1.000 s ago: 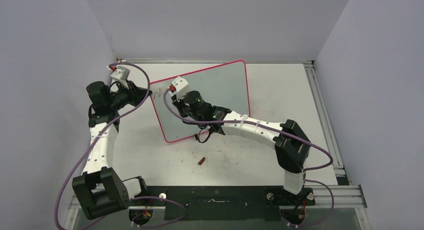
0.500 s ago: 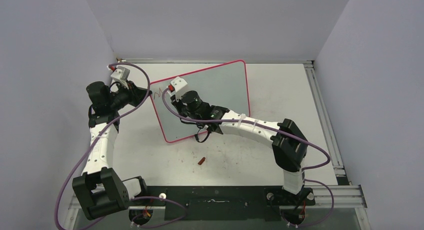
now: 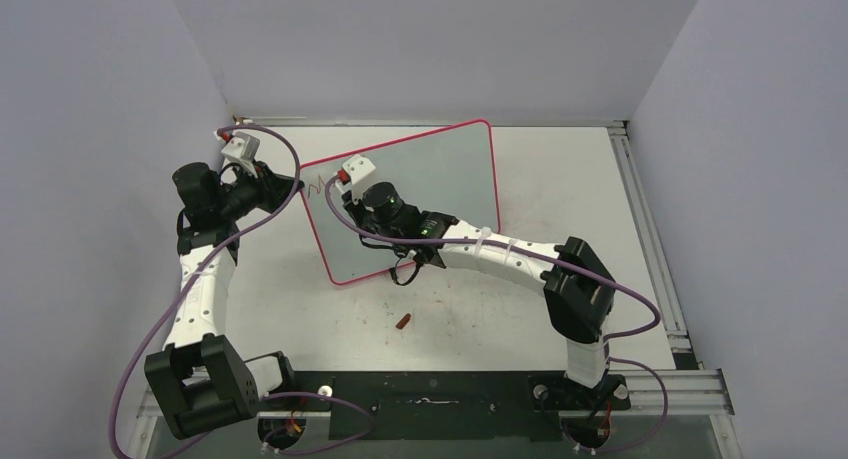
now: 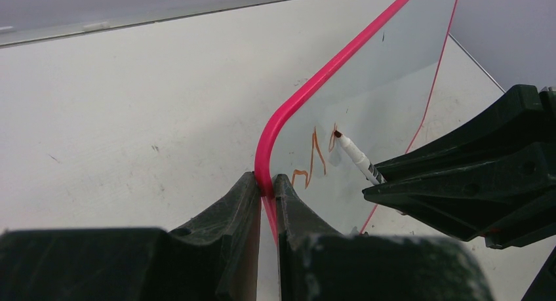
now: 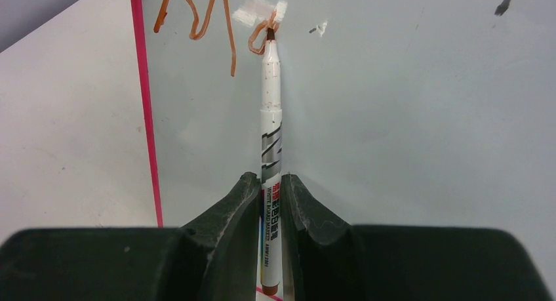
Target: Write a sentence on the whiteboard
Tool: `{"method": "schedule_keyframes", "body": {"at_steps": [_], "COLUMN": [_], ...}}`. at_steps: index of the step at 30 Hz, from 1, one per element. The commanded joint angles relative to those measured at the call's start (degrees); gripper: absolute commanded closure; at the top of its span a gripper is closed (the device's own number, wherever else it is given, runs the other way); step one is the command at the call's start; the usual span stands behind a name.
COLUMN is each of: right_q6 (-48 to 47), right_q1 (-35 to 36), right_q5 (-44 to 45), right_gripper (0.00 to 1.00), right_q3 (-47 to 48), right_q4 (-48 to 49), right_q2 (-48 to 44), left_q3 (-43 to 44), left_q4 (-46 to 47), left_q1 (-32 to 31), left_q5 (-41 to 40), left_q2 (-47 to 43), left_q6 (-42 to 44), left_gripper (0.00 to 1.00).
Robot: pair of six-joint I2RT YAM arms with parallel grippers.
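The whiteboard (image 3: 440,174), pale grey with a pink rim, stands tilted on the table. My left gripper (image 4: 265,183) is shut on its pink rim at the upper left corner. My right gripper (image 5: 270,183) is shut on a white marker (image 5: 270,117), which points at the board. The marker's brown tip touches the board at the end of a short squiggle. Only a few shaky red-brown strokes (image 4: 315,157) show, close to the board's left edge (image 3: 318,187).
A small red-brown marker cap (image 3: 403,321) lies on the table in front of the board. Purple cables loop from both arms. A metal rail (image 3: 640,229) runs along the table's right side, and grey walls close in the left, right and back.
My right wrist has shifted slightly down with the marker. The left arm and the board have not moved.
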Motion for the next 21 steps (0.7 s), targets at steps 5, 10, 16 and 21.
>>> {"method": "schedule_keyframes", "body": {"at_steps": [5, 10, 16, 21], "right_q6": [1.83, 2.00, 1.59, 1.94], "right_q1": [-0.54, -0.53, -0.79, -1.40], "right_q5": [1.71, 1.82, 2.46, 2.14], "right_gripper": [0.95, 0.95, 0.95, 0.95], "right_q3": [-2.50, -3.26, -1.65, 0.68], "right_q4": [-0.47, -0.40, -0.34, -1.78], "right_q2": [-1.03, -1.36, -1.24, -0.47], "left_q3": [-0.42, -0.42, -0.51, -0.43], "left_q4": [-1.66, -1.66, -1.57, -1.57], "left_q1": [-0.15, -0.21, -0.21, -0.16], "left_q5": [0.22, 0.24, 0.15, 0.10], "left_q2": [-1.09, -1.03, -1.10, -1.03], "left_q6": [0.29, 0.30, 0.29, 0.25], "left_gripper": [1.00, 1.00, 1.00, 1.00]}}
